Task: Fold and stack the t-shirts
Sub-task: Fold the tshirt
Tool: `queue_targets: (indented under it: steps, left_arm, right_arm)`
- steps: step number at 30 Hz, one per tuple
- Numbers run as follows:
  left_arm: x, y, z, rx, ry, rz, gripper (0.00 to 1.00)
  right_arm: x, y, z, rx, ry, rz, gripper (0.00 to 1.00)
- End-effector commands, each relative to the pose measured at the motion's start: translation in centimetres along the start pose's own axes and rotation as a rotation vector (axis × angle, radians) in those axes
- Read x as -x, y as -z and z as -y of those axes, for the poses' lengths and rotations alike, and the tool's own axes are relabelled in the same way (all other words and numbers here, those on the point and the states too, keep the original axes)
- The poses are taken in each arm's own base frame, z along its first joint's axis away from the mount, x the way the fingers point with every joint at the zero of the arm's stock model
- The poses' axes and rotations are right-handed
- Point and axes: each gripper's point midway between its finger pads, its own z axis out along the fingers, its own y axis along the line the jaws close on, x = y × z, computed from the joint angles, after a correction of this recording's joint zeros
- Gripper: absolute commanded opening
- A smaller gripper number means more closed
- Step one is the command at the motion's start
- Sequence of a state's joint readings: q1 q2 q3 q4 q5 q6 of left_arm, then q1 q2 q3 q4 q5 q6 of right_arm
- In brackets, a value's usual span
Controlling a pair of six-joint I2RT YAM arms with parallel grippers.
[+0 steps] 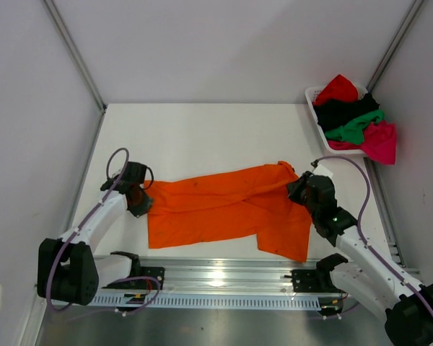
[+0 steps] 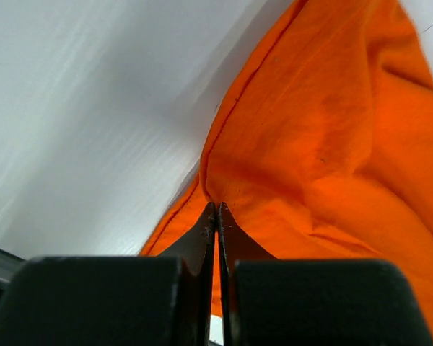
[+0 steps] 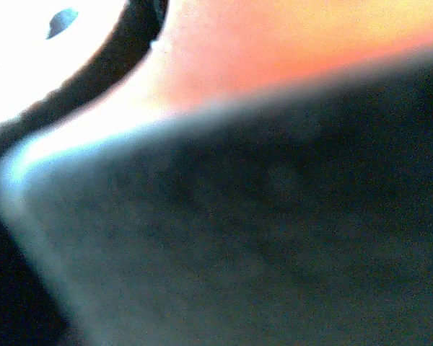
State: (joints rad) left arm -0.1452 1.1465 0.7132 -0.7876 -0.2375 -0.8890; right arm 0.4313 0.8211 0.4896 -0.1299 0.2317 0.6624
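I am pinching the limp, light orange t-shirt (image 1: 224, 209) at 9 o'clock with the left gripper (image 2: 216, 213); the right gripper (image 1: 302, 189) is pinching it at 3 o'clock.

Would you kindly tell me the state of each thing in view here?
orange shirt: spread on table, creased, not neatly folded.
red shirt: crumpled, in basket.
black shirt: crumpled, in basket.
green shirt: crumpled, in basket.
pink shirt: crumpled, hanging over basket's edge.
basket: upright, heaped full.
left gripper: shut on orange shirt's left edge.
right gripper: shut on orange shirt's right edge.
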Motion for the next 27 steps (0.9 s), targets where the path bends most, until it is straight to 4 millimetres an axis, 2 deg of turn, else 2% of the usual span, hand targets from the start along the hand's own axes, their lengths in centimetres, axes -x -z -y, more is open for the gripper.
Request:
queue_targets:
  steps: [1, 4, 8, 15, 23, 27]
  left_arm:
    - [-1.2, -1.1, 1.2, -0.036, -0.021, -0.039, 0.01]
    - [-2.3, -1.5, 1.6, -0.032, -0.046, -0.067, 0.01]
    - [-2.8, -1.5, 1.6, -0.024, -0.066, -0.07, 0.01]
    - [-2.6, -1.1, 1.5, -0.025, -0.065, -0.057, 0.01]
    - [-2.6, -0.6, -0.1, 0.026, -0.035, -0.035, 0.01]
    - [-2.7, -0.6, -0.1, 0.028, -0.026, -0.038, 0.01]
  right_arm:
    - [0.5, -0.1, -0.5, 0.01, -0.017, 0.025, 0.0]
    - [0.3, -0.2, -0.8, 0.013, -0.016, 0.023, 0.0]
    - [0.2, -0.2, -0.9, 0.01, -0.015, 0.021, 0.0]
    - [0.0, -0.3, -1.2, 0.014, -0.024, 0.023, 0.0]
    - [0.4, -0.1, -1.0, -0.007, -0.027, 0.043, 0.0]
    - [0.8, 0.0, -0.2, -0.059, -0.042, 0.064, 0.0]
